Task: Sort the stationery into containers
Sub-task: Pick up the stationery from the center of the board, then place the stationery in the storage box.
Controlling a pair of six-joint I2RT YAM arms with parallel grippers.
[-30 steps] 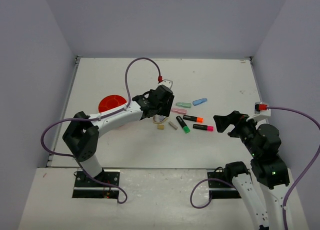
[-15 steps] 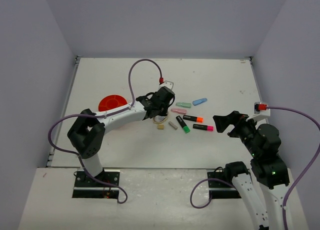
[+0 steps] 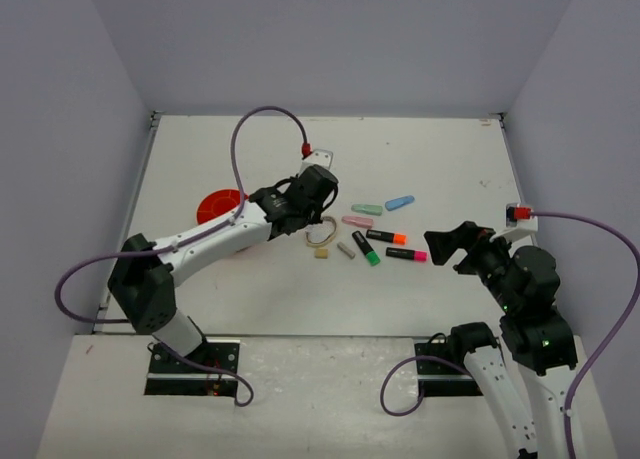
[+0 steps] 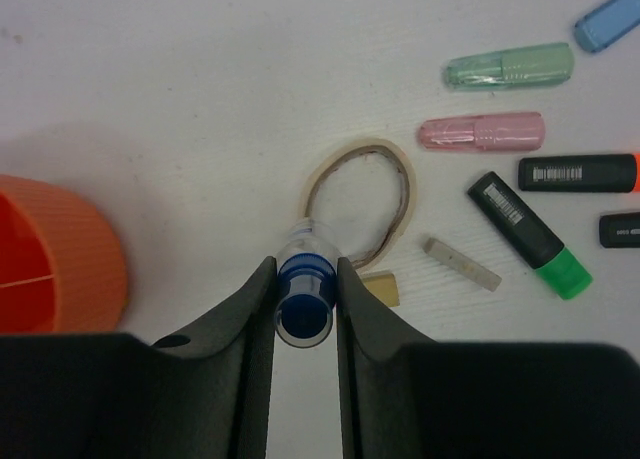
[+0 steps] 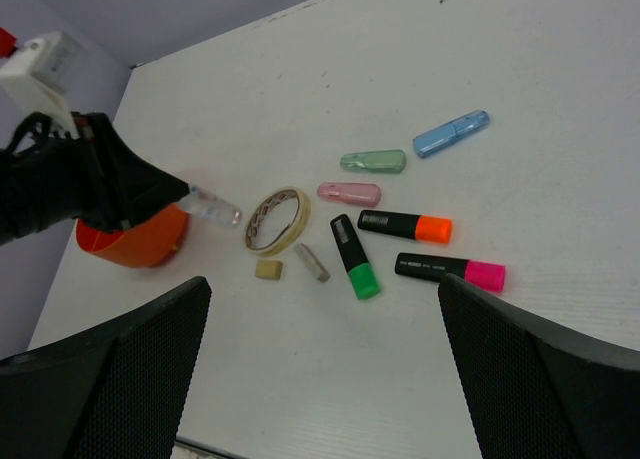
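Left fingers (image 4: pixel 252 314) pinch the blue cap of a small clear plastic bottle (image 4: pixel 303 297). The jaws are close together with only the cap between them. Its body sticks out beyond the tips, and from the right wrist view it looks clear of the table. Right gripper (image 3: pixel 450 245) is spread wide, holds nothing, and hangs at 4 o'clock of the loose pile.

Top view, big to small:
- round orange plastic tub (image 3: pixel 215 207) with inner dividers, at 9 o'clock of the left gripper (image 3: pixel 312 217)
- black highlighters with green end (image 4: pixel 530 234), orange end (image 4: pixel 578 172) and pink end (image 5: pixel 450 270), at 3–4 o'clock of that gripper
- pastel bars in green (image 4: pixel 508 66), pink (image 4: pixel 482 132) and blue (image 4: pixel 608 24), at 2–3 o'clock
- tan band ring (image 4: pixel 405 204), just under the bottle at 5 o'clock; can't tell if they touch
- short grey stick (image 4: pixel 461 261)
- tan cube (image 4: pixel 381 287), beside the ring

Risks:
- The hold is on a round, smooth cap with the whole body cantilevered, so the bottle could pivot or slide out during the swing to 9 o'clock.
- The protruding body could clip the tub wall if it goes in low.
- A release near a divider could leave the bottle bridging two compartments.
- The ring could get dragged along if the body snags it.

White matte table (image 3: pixel 420 159), flat, with a few small marks. Plain pale lavender walls close it in on three sides.
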